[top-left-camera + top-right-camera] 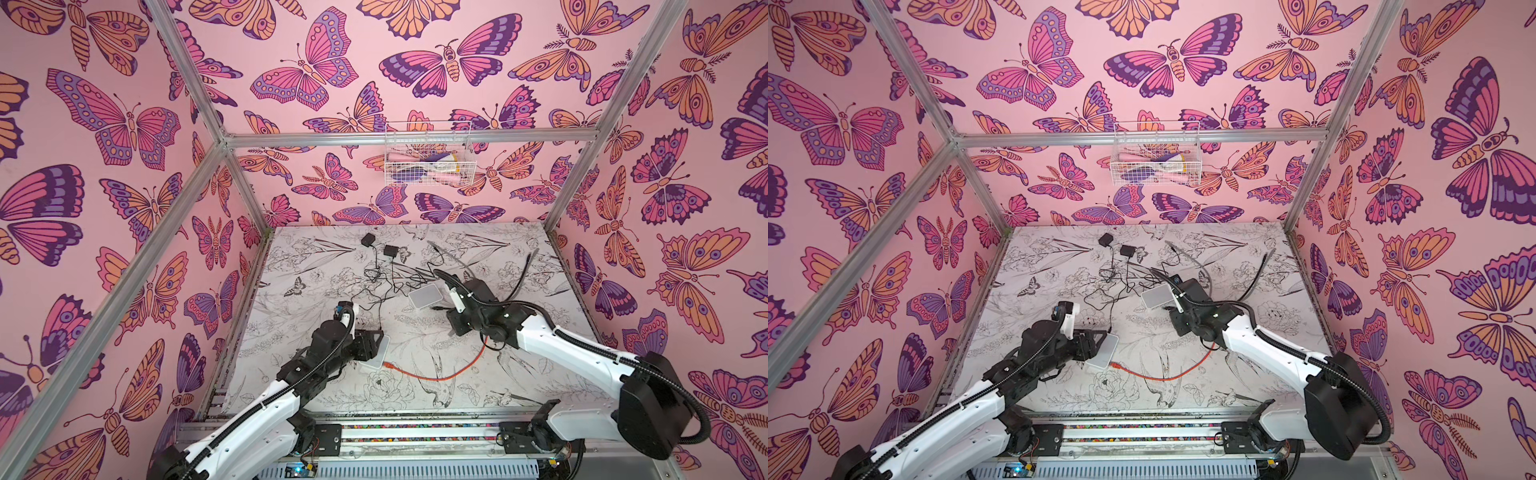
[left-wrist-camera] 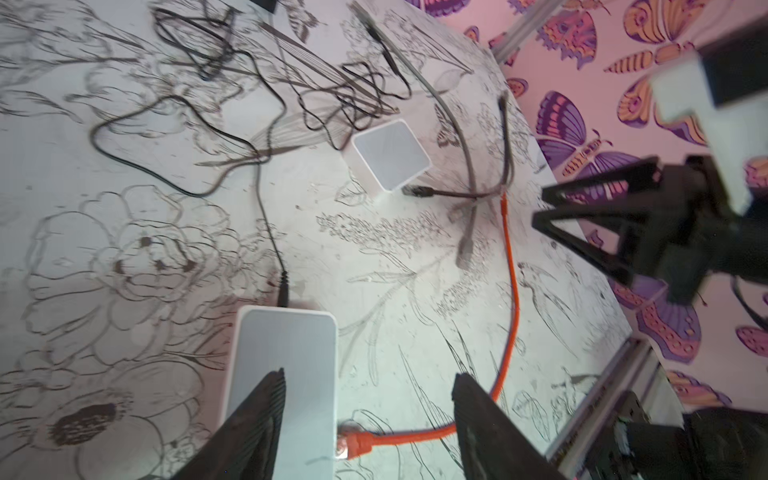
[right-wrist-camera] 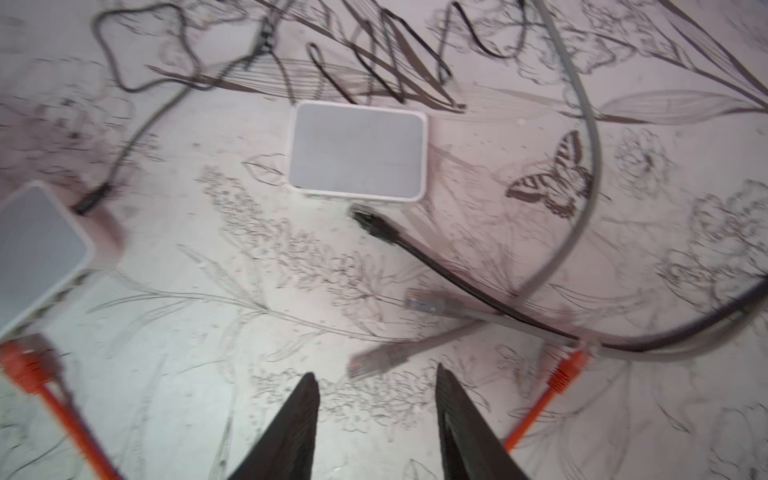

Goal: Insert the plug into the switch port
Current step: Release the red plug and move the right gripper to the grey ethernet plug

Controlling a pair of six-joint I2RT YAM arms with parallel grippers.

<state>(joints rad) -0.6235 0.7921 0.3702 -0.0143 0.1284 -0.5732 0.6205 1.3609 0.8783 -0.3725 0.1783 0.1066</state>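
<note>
You saw that the switch [image 2: 286,340] had a smooth white plastic shell with a matt grey top. The orange cable [image 2: 513,299] had a smooth plastic jacket. The table [image 2: 124,257] cover looked matt, printed and scuffed; the frame [image 1: 291,139] was bare silvery metal.

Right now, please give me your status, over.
Left gripper and right gripper open, empty. Orange plug in near switch, looks seated. Loose grey plugs near right gripper.

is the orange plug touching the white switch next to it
Touching. In the left wrist view the orange plug has its tip against the side of the white switch, with no gap between them.
</note>
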